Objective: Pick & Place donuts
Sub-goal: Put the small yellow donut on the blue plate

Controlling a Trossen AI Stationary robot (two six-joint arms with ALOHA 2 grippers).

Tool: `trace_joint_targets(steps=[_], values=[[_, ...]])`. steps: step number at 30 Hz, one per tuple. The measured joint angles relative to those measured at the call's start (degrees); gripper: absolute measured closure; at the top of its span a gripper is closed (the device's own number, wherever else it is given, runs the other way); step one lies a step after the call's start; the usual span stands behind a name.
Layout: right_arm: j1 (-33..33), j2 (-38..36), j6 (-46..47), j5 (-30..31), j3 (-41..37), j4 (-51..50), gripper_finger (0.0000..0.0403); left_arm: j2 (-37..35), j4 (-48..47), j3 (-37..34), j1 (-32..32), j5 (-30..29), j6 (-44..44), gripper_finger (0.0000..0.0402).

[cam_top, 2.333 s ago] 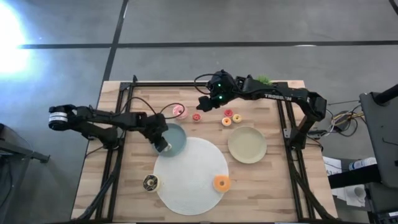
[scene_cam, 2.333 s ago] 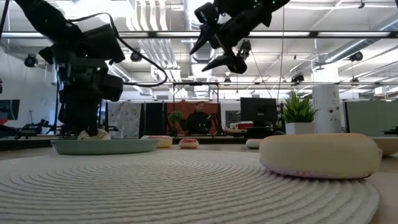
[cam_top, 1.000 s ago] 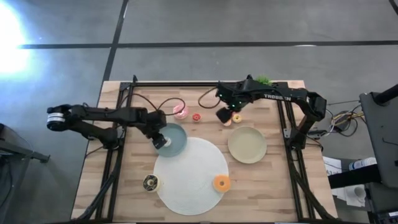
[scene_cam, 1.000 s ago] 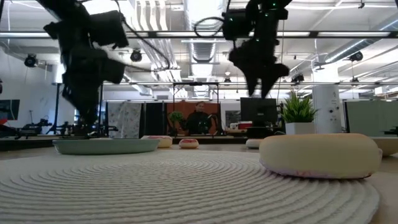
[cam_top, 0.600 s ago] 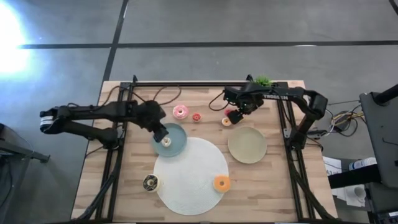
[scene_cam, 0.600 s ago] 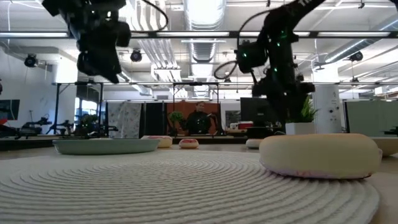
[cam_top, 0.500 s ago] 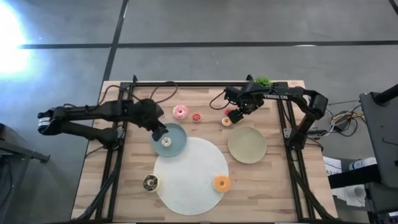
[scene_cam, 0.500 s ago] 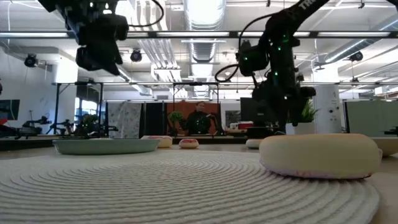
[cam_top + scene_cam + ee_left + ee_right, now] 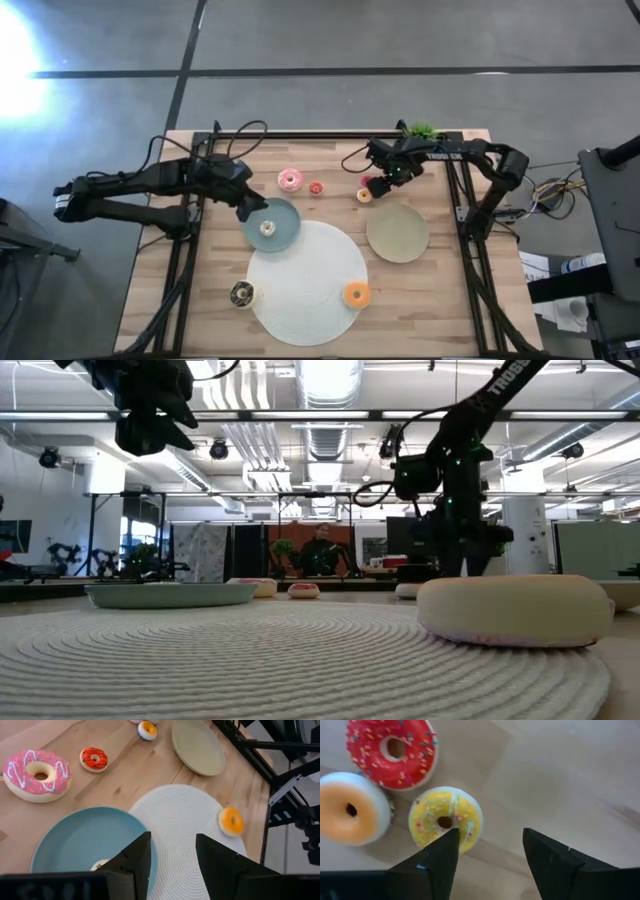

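Here the right gripper (image 9: 487, 847), jaws wide, hangs low over the yellow sprinkled donut (image 9: 445, 818) on the desk (image 9: 440, 300), red donut (image 9: 393, 751) at its eleven o'clock. Centre first, then close gently. Left gripper (image 9: 172, 852), jaws parted and empty, hovers above the teal plate (image 9: 75, 842).

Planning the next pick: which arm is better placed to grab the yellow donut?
The right. Its gripper hangs open close over the yellow donut, fingers pointing down beside it. The left gripper sits across the table at the teal plate.

Pink donut (image 9: 37, 774) (white zigzags), teal plate (image 9: 75, 842), yellow donut (image 9: 446, 818).
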Motion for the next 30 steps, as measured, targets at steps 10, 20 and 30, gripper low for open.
trace_joint_targets(steps=[10, 20, 30], values=[[-0.1, 0.0, 0.3, -0.6, 1.5, 2.8, 0.0243, 0.2, 0.1, -0.1, 0.0, 0.0, -2.3, 0.0273], [-0.3, 0.0, 0.4, -1.9, 0.0, 4.5, 0.0244, 0.2, 0.1, -0.1, 0.0, 0.0, -2.9, 0.0273], [-0.2, 0.0, 2.1, -4.3, -2.7, 14.7, 0.0276, 0.2, 0.1, -0.6, 0.0, -0.2, -2.9, 0.0273]])
